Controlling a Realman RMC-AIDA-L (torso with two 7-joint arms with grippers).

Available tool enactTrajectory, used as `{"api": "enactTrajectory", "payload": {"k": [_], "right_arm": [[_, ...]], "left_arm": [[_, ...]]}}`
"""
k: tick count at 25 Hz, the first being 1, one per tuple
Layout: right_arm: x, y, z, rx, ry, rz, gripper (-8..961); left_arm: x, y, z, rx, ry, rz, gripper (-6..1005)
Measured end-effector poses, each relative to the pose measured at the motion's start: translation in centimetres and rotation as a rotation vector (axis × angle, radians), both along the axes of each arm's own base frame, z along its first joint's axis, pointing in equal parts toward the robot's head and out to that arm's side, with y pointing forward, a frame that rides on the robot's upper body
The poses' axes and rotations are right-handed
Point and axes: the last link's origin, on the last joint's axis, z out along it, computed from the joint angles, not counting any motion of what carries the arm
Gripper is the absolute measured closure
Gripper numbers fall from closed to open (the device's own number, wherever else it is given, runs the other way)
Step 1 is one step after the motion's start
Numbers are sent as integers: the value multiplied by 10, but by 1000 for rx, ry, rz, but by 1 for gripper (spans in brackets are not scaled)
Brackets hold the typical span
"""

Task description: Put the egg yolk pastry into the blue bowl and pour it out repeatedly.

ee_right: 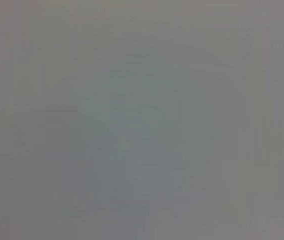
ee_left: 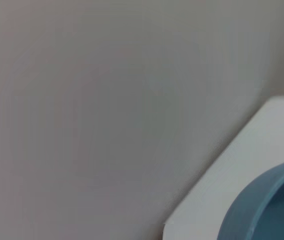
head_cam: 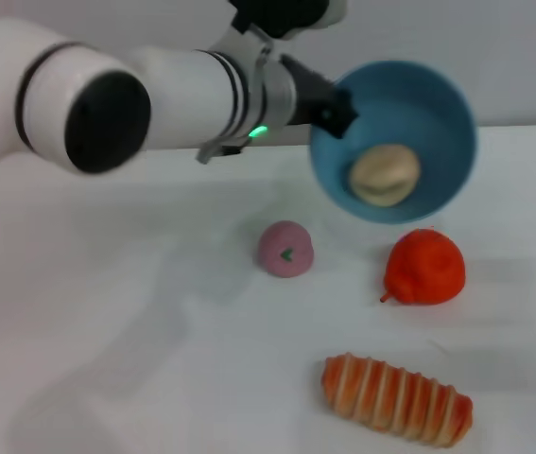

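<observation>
Light-blue and glossy inside, the blue bowl (head_cam: 395, 142) hangs in the air above the far right part of the white tabletop (head_cam: 135, 359), tipped steeply so that its open mouth faces the near side. The left end effector (head_cam: 336, 106) grips it at the left rim, its dark fingers clamped on the bowl's edge, with the white left arm reaching in from the left across the scene. A green light glows on the wrist.

Inside the tilted bowl, the egg yolk pastry (head_cam: 384, 174) rests against the lower part of the inner wall, just right of and below the end effector, not touching the fingers.

Under the bowl on the tabletop sits a red fruit (head_cam: 424, 268), and to its left, a little apart, a pink ball with a green mark (head_cam: 286, 249). Nearer, on the right, lies a long orange-striped bread loaf (head_cam: 397, 399), well apart from both.

The left wrist view shows a curved piece of the bowl's rim (ee_left: 262, 205) over the tabletop's edge against a grey wall. The right wrist view shows only a featureless grey, and the right end effector is out of sight.
</observation>
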Motion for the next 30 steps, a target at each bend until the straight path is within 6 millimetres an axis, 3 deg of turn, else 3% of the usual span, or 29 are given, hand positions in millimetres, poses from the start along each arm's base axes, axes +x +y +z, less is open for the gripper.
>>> {"api": "enactTrajectory", "payload": {"k": [3,16,30], "right_arm": [[0,0,0,1,0,1,228],[-2,2,0,2,0,8,228],[-1,1,0,2,-1,5,228]], "left_arm": [[8,-5,-10,28,-27,-94,1000],[19,-14,-17,170,-163,-317,999],[34,-3,0,269,-98,-447,1001]]}}
